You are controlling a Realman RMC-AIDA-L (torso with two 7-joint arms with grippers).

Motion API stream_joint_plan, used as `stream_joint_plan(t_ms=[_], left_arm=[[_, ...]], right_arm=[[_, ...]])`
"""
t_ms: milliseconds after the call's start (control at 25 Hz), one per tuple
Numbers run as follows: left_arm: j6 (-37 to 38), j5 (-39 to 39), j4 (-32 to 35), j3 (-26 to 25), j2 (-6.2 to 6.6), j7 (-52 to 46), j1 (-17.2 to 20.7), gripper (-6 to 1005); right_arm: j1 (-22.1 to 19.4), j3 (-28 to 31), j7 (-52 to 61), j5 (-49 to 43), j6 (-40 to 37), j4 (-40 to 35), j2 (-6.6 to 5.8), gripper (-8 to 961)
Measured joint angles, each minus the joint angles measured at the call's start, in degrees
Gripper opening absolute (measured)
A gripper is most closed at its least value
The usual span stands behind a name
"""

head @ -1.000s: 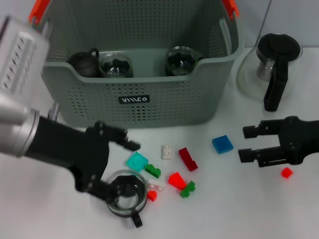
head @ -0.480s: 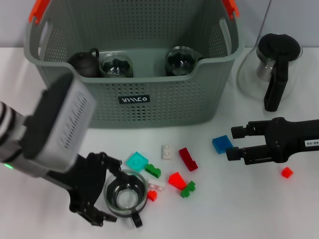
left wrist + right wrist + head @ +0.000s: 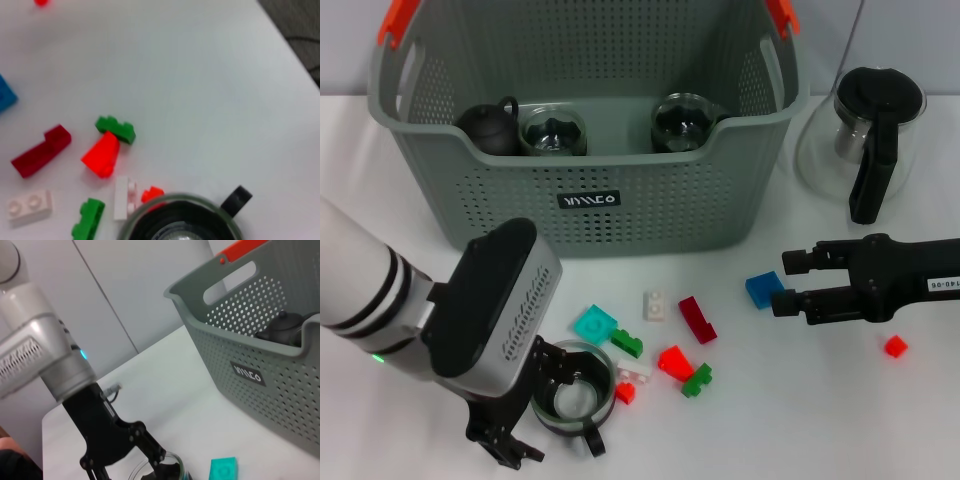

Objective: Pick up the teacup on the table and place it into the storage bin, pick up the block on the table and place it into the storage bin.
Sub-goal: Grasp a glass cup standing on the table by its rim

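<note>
A white table (image 3: 880,420) carries the scene. The glass teacup (image 3: 568,399) stands upright near the table's front edge, among scattered blocks, a small red block (image 3: 625,392) just beside it. The left gripper (image 3: 525,405) is positioned around the teacup with its fingers spread open. The storage bin (image 3: 620,190) stands behind. The right gripper (image 3: 785,283) is held open beside a blue block (image 3: 764,288).

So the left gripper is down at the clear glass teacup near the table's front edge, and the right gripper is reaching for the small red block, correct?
Not quite. In the head view the right gripper sits by the blue square block, not the small red block farther out beside it. The left gripper is indeed down at the clear glass teacup.
</note>
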Motion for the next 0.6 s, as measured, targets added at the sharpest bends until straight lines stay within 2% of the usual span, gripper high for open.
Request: stream_joint_plan(t_ms=[600], left_arm=[[-0.50, 0.61, -0.85, 1.77, 0.00, -3.03, -0.57, 684]], right_arm=[[0.09, 1.41, 0.44, 0.07, 0.09, -0.04, -0.01, 822]])
